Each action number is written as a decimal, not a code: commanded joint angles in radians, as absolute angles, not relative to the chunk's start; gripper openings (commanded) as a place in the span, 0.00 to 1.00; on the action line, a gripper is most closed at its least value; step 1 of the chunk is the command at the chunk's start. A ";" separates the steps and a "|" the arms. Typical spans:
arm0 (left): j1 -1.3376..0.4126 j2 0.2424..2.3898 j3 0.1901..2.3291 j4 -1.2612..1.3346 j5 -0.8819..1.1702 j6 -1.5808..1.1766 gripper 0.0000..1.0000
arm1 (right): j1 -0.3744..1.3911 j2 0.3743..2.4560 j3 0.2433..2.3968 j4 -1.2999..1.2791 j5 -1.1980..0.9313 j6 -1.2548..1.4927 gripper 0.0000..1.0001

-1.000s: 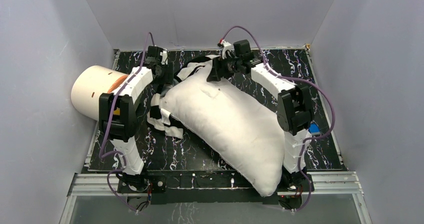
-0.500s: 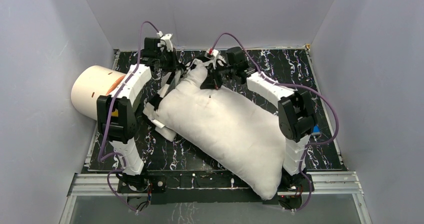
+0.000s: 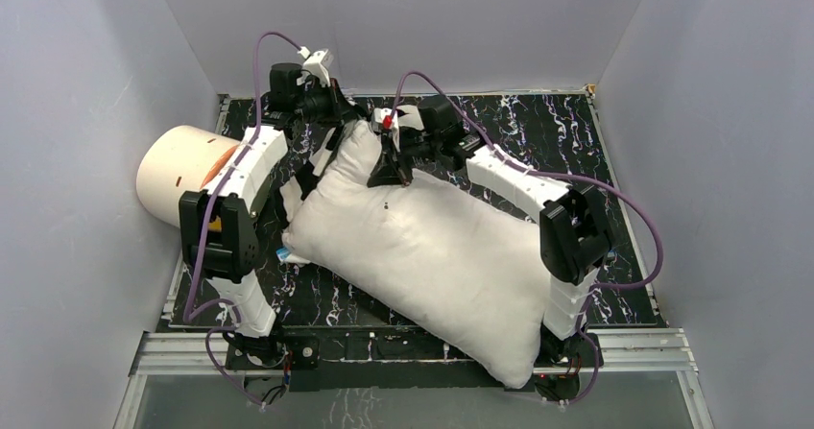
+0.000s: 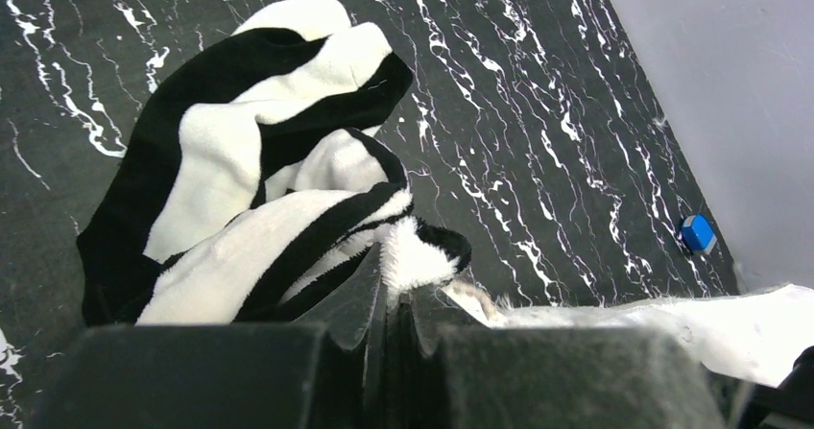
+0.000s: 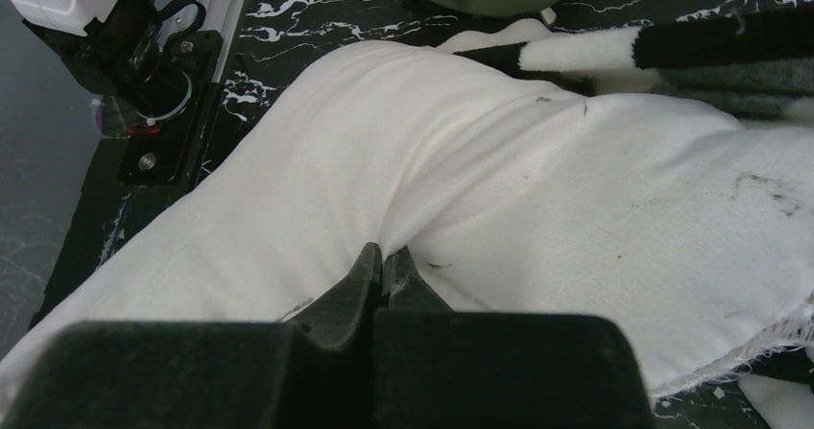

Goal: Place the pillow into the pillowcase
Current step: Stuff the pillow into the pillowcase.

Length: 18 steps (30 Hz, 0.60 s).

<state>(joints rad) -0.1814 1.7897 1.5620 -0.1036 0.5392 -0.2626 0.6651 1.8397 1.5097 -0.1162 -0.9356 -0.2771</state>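
L gripper [image 4: 395, 295]: jaws shut tight on a pinch of the pillowcase [image 4: 240, 151] edge, prob. to lift & open its mouth. The case is bunched far-left on the table [image 4: 538, 83]. R gripper [image 5: 382, 266]: jaws shut on a fold of the pillow [image 3: 432, 247] at its far end, likely to steer that end in. Pillow lies diagonally, far-centre to near-right, not inside yet.

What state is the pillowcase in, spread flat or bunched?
Bunched. The pillowcase lies crumpled in folds on the table, one edge pinched in the shut left gripper; the pillow is outside it.
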 commanded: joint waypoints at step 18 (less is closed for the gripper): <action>-0.221 1.443 1.365 -0.025 0.762 -0.210 0.00 | 0.570 1.823 1.367 0.341 -0.798 0.032 0.00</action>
<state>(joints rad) -0.2127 1.5177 1.3762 -0.0311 0.6792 -0.2562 0.6163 1.9003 1.4696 0.0509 -0.9279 -0.1272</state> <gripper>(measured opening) 0.014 0.020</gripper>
